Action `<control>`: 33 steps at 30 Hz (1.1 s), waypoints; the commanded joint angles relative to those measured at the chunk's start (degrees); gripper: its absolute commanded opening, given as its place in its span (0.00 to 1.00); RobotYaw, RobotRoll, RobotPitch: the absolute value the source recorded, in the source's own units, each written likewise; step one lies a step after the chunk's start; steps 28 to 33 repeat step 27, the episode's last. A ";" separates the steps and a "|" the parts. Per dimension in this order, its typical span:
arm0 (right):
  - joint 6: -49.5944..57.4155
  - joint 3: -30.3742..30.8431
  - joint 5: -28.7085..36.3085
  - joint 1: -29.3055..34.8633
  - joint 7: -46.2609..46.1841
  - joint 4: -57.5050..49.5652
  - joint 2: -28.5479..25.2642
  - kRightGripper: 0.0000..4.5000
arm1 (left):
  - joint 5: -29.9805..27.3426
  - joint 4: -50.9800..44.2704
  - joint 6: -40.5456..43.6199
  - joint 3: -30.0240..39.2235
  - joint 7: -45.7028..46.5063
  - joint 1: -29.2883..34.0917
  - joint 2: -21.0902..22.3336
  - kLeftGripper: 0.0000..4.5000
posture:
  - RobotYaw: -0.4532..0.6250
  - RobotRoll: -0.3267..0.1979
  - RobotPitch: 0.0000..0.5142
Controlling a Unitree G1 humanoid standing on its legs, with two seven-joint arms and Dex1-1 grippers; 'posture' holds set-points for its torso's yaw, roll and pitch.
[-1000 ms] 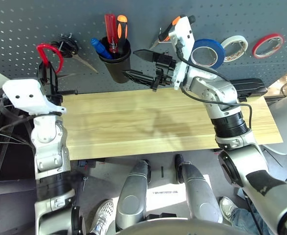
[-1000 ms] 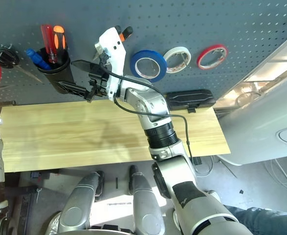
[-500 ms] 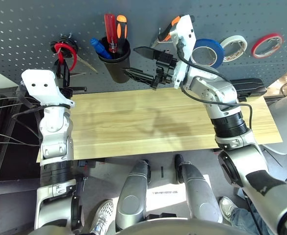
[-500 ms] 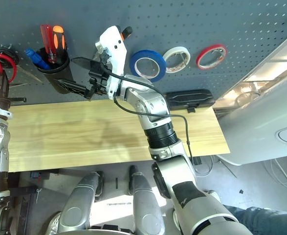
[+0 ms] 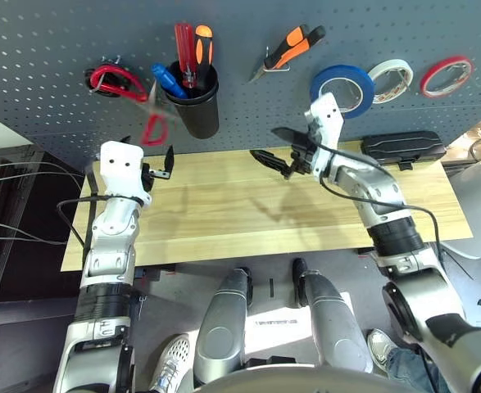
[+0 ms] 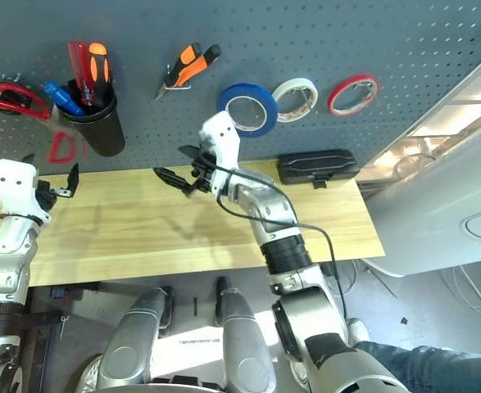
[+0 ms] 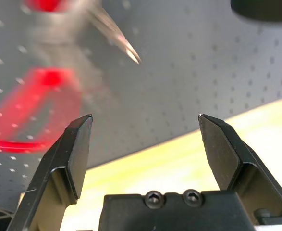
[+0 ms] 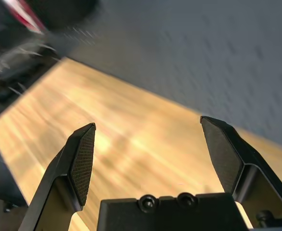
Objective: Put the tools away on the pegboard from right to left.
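On the pegboard [image 5: 52, 57] we see all four tools hung: the blue tape roll [image 5: 343, 88] at the right, the orange-and-black pliers [image 5: 289, 49] left of it, the blue-handled screwdriver [image 5: 168, 81] standing in the black cup [image 5: 197, 110], and the red-handled scissors [image 5: 119, 80] farthest left. We hold our left gripper [image 5: 146, 168] and right gripper [image 5: 274, 152] above the wooden table [image 5: 248, 213], jaws spread wide, both carrying nothing.
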 commanded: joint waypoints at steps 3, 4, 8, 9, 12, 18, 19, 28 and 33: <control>-2.15 -3.01 -1.40 4.78 -5.52 1.88 0.15 1.00 | 1.93 3.06 3.23 -1.74 -0.43 0.99 0.49 1.00 | 0.57 0.62 0.57; -2.44 -3.59 -1.56 5.46 -6.51 2.13 0.02 1.00 | 2.09 3.45 3.75 -1.90 -0.39 0.74 0.49 1.00 | 0.57 0.62 0.58; -3.39 -7.17 -2.15 7.46 -11.54 4.50 -0.72 1.00 | 1.75 5.55 4.77 -2.51 -1.22 -0.41 0.51 1.00 | 0.55 0.62 0.58; -3.51 -8.32 -2.24 7.42 -12.84 5.62 -1.09 1.00 | 1.71 6.18 5.18 -2.57 -1.19 -0.81 0.46 1.00 | 0.54 0.62 0.58; -3.94 -11.02 -2.27 6.77 -15.29 9.35 -2.28 1.00 | 1.72 8.26 6.15 -2.90 -1.49 -1.90 0.38 1.00 | 0.52 0.62 0.59; -7.37 -14.63 -2.68 3.64 -17.39 18.77 -5.88 1.00 | 1.37 13.92 7.59 -3.51 -1.36 -4.22 -0.63 1.00 | 0.49 0.62 0.62; -7.81 -15.04 -2.61 3.21 -17.60 19.84 -6.19 1.00 | 1.36 14.61 7.54 -3.58 -1.26 -4.54 -0.73 1.00 | 0.49 0.62 0.62; -10.46 -17.12 -2.72 2.89 -16.80 25.27 -9.95 1.00 | 1.79 17.79 7.69 -4.18 -0.14 -5.34 -1.94 1.00 | 0.46 0.62 0.64; -10.46 -17.12 -2.72 2.89 -16.80 25.27 -9.95 1.00 | 1.79 17.79 7.69 -4.18 -0.14 -5.34 -1.94 1.00 | 0.46 0.62 0.64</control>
